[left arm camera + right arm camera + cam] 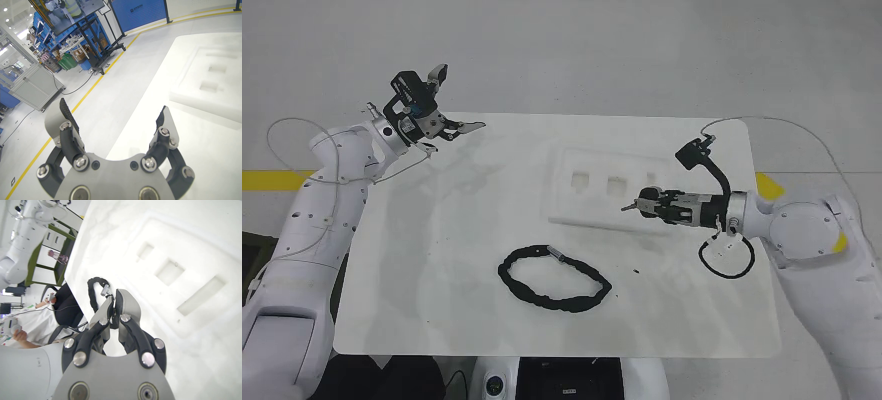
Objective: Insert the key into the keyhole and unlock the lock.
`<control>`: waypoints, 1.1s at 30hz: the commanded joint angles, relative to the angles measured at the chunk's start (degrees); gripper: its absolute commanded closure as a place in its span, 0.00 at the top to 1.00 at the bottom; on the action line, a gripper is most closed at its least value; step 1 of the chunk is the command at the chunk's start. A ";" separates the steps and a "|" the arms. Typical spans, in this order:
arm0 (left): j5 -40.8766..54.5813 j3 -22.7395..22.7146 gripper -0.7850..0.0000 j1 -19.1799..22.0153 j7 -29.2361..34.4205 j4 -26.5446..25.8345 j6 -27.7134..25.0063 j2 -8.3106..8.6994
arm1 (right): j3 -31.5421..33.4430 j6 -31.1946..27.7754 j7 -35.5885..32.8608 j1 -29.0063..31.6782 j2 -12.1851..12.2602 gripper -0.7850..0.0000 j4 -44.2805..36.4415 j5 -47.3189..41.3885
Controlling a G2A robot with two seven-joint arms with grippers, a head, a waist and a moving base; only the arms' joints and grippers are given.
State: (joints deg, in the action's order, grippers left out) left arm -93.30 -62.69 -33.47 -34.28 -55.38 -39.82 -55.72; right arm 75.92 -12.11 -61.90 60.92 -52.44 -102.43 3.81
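Note:
A black cable lock lies coiled near the front middle of the white table. Its silver cylinder end and black cable show just past my right gripper's tips. My right gripper hovers over the near edge of the foam tray, above and to the right of the lock. It is shut on a thin metal key, most of which is hidden between the pads. My left gripper is open and holds nothing, raised at the table's far left corner.
A white foam tray with three rectangular recesses lies at the back middle of the table. A small dark speck sits on the table right of the lock. The table's edges are close on the left.

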 commanded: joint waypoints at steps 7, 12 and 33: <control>0.00 0.00 1.00 0.00 0.00 0.00 0.00 0.00 | 5.06 -0.79 1.06 2.72 0.74 0.00 0.63 -2.83; 0.00 0.00 1.00 0.00 0.00 0.00 0.00 0.00 | 7.49 -1.27 2.43 3.90 1.07 0.00 1.47 -3.37; -7.01 5.42 1.00 -8.81 -1.42 -21.30 -13.72 1.18 | 7.49 -1.27 2.43 3.90 1.07 0.00 1.47 -3.37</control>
State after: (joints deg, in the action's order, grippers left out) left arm -100.07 -57.64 -41.77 -35.94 -75.96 -53.10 -54.57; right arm 83.40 -13.38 -59.47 64.82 -51.37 -100.96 0.44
